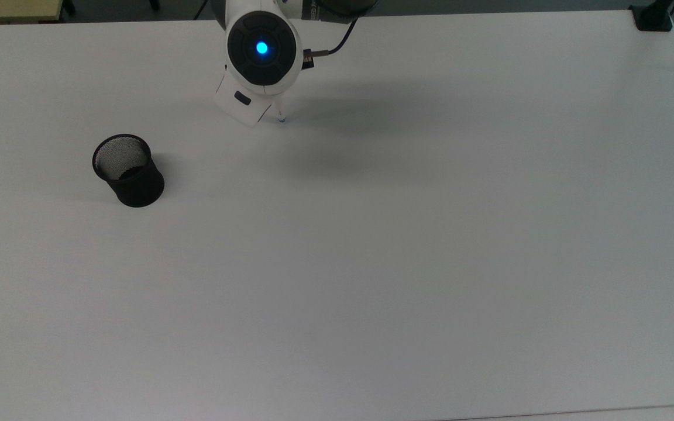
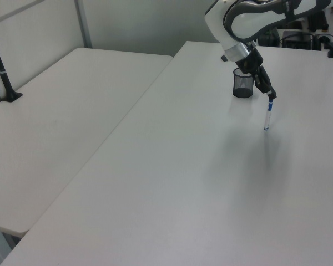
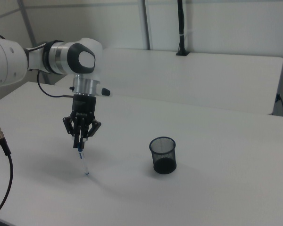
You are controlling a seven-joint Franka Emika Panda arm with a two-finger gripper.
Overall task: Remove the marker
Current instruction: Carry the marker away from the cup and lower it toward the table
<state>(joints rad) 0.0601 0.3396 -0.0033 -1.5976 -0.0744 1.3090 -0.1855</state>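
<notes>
This looks like a robotics lab or test room set up in an office-style space. A white industrial arm (image 3: 61,56) with a glowing blue status light (image 1: 261,48) works over a broad, plain white counter (image 1: 407,245). A loose black cable with a metal plug (image 3: 1,136) hangs in the right view's left foreground. A 2nd white counter (image 2: 61,122) stands alongside the 1st in the left view, and black clamp-mounted poles (image 3: 181,28) rise from counter edges, the kind that carry cameras. Pale partition walls with metal posts (image 2: 82,23) close off the area, and a black mesh pen cup (image 3: 162,155) is ordinary office stock.
</notes>
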